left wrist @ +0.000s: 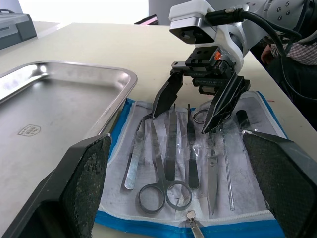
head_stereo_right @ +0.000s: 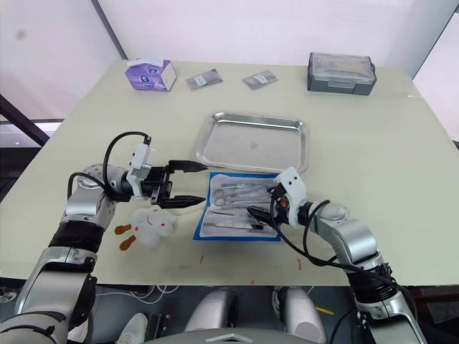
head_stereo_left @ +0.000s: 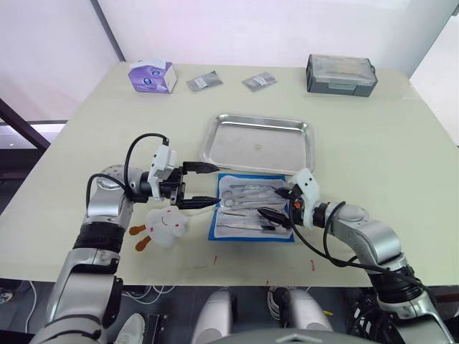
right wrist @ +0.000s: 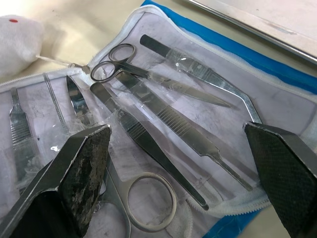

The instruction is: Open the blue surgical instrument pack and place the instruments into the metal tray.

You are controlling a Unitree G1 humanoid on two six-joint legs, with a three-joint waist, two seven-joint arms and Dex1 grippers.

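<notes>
The blue surgical instrument pack (head_stereo_left: 244, 213) lies unzipped and spread flat on the table, just in front of the metal tray (head_stereo_left: 258, 147), which holds nothing. Several silver instruments (left wrist: 171, 153) sit in its clear pockets: ring-handled scissors (right wrist: 116, 62), forceps and tweezers. My left gripper (head_stereo_left: 215, 185) is open at the pack's left edge, fingers pointing toward it. My right gripper (head_stereo_left: 277, 206) hangs open low over the right part of the pack, above the instruments, with nothing between its fingers (left wrist: 167, 94).
A white plush toy (head_stereo_left: 163, 226) with orange feet lies under my left wrist. At the table's back stand a purple-white tissue box (head_stereo_left: 153, 76), two small foil packets (head_stereo_left: 204, 81) and a grey lidded box (head_stereo_left: 341, 74). The front table edge is close in front of the pack.
</notes>
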